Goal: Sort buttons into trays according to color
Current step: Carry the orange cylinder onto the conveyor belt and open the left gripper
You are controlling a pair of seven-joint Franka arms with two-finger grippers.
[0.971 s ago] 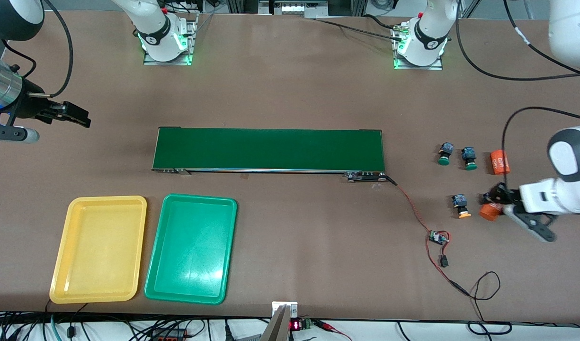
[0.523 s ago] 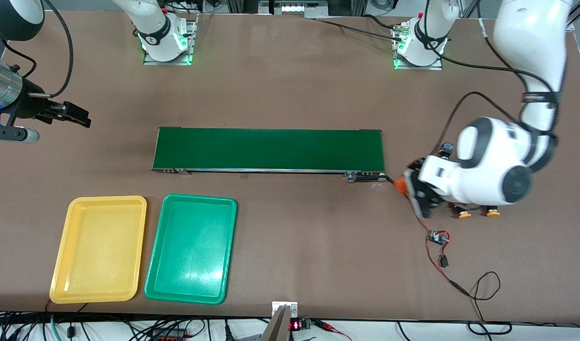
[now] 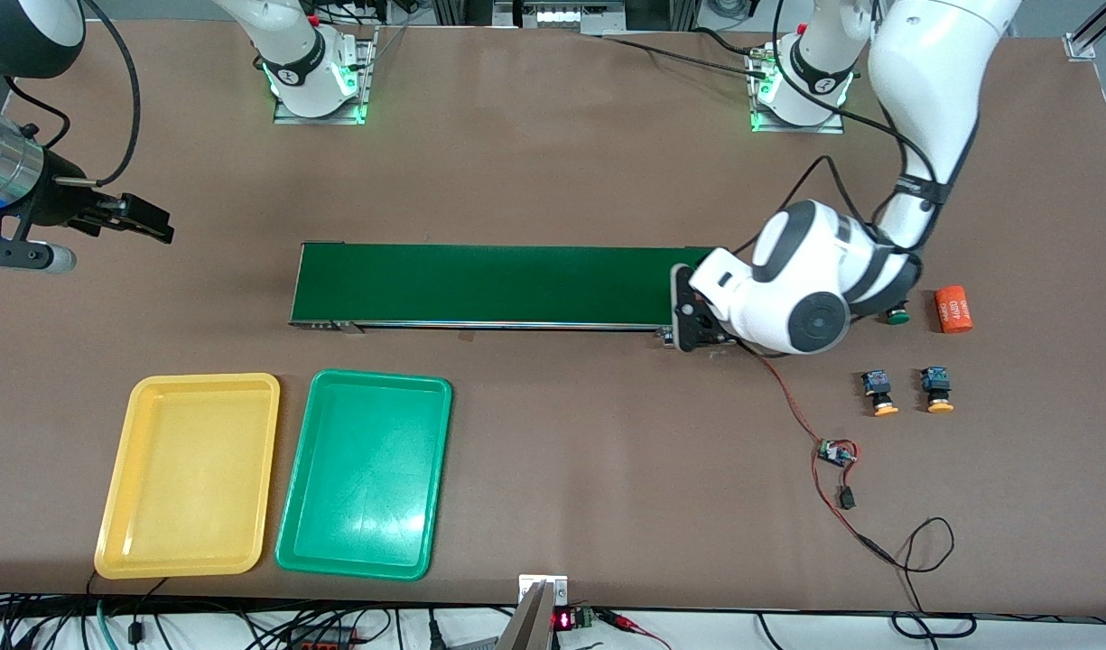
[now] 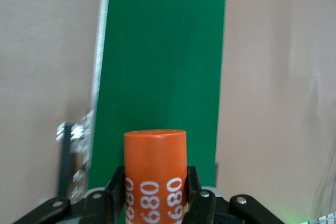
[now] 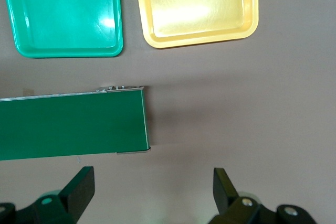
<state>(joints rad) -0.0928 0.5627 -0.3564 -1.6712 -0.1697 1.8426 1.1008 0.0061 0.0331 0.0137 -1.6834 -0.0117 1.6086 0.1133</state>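
Two yellow-capped buttons (image 3: 878, 394) (image 3: 937, 390) stand side by side at the left arm's end of the table. One green-capped button (image 3: 896, 315) peeks out from under the left arm; the other green one is hidden. The yellow tray (image 3: 189, 476) and the green tray (image 3: 365, 474) lie empty near the front edge; both show in the right wrist view (image 5: 197, 6) (image 5: 63, 14). My left gripper (image 3: 686, 309) (image 4: 155, 182) is shut on an orange cylinder (image 4: 155, 156) marked 680, over the conveyor belt's end. My right gripper (image 3: 142, 221) (image 5: 154, 179) is open and empty, waiting over the right arm's end of the table.
The long dark-green conveyor belt (image 3: 507, 284) (image 4: 163, 51) (image 5: 73, 124) lies across the middle. A second orange cylinder (image 3: 953, 310) lies beside the green button. A small circuit board (image 3: 837, 451) with red and black wires trails from the belt's end toward the front edge.
My left gripper has carried the orange cylinder from beside the yellow-capped buttons to the conveyor belt's end, uncovering the second yellow button. The right arm has not moved.
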